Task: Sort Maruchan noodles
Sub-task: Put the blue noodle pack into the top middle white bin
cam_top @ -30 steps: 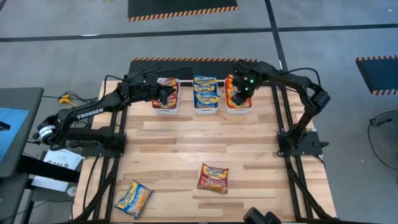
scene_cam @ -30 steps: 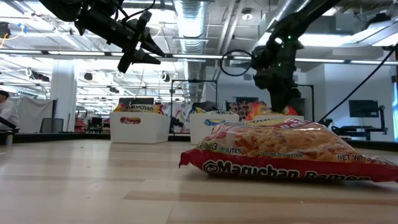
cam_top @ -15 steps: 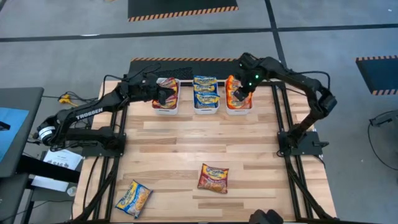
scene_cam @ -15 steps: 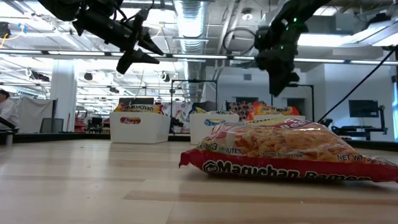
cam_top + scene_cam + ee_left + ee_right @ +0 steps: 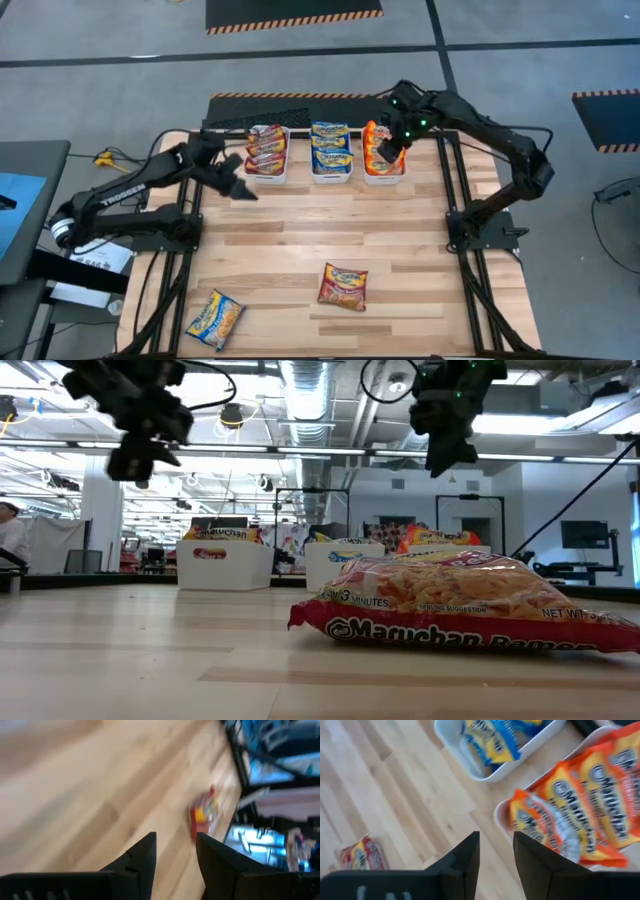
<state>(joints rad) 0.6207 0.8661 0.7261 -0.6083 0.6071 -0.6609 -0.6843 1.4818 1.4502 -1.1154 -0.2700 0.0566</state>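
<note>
Three white bins stand in a row at the table's far edge: the left bin (image 5: 266, 152) holds dark red Maruchan noodles, the middle bin (image 5: 330, 152) blue ones, the right bin (image 5: 382, 160) orange ones (image 5: 590, 815). A red packet (image 5: 343, 287) lies flat near the table's near edge and shows large in the low view (image 5: 450, 605). A blue packet (image 5: 215, 318) lies at the near left corner. My left gripper (image 5: 243, 189) hangs open over bare wood just in front of the left bin. My right gripper (image 5: 389, 152) hangs open, high above the right bin.
Bare wooden tabletop (image 5: 330, 225) stretches between the bins and the two loose packets. Black frame rails (image 5: 470, 260) run along the table's right side and another along the left (image 5: 175, 270). The low view looks into the room beyond, where a person (image 5: 10, 535) shows at far left.
My left gripper has pulled back from over the left bin toward the table's near edge and a little left, rolling. My right gripper has risen straight up from the orange bin. Neither gap has visibly changed.
</note>
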